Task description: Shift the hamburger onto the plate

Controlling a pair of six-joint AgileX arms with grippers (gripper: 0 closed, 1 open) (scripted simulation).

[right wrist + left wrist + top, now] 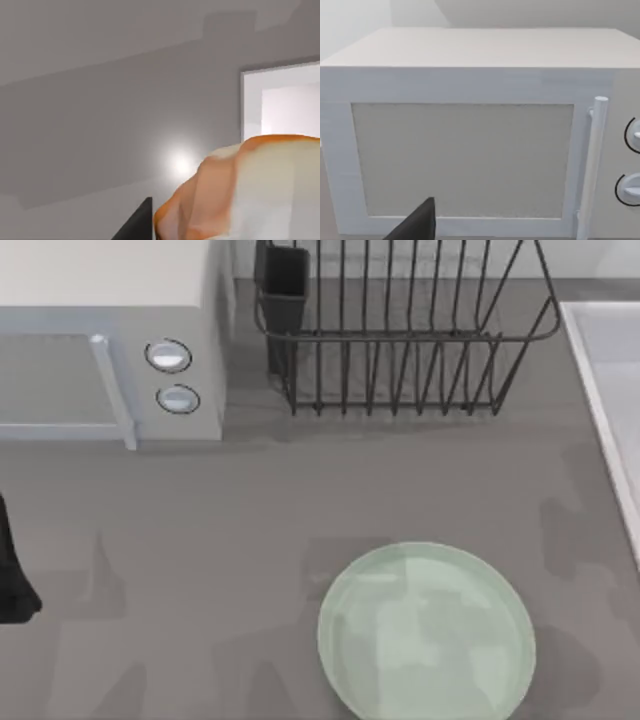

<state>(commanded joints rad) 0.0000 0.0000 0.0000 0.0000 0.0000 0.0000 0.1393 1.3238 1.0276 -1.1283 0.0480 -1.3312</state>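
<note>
The hamburger [250, 190], orange and tan with whitish parts, looms very close in the right wrist view. My right gripper [215, 237] is shut on it, with one dark finger [136, 226] pressed against its side. The pale green plate [427, 632] lies on the grey table at the front, right of centre, with nothing on it. My left arm [12, 580] stays at the table's left edge. A dark part of my left gripper [417, 225] faces the microwave door.
A white microwave [110, 340] stands at the back left, its door handle [592, 165] upright and the door closed. A black wire dish rack [400, 330] stands at the back centre. A white-rimmed basin [610, 390] runs along the right edge.
</note>
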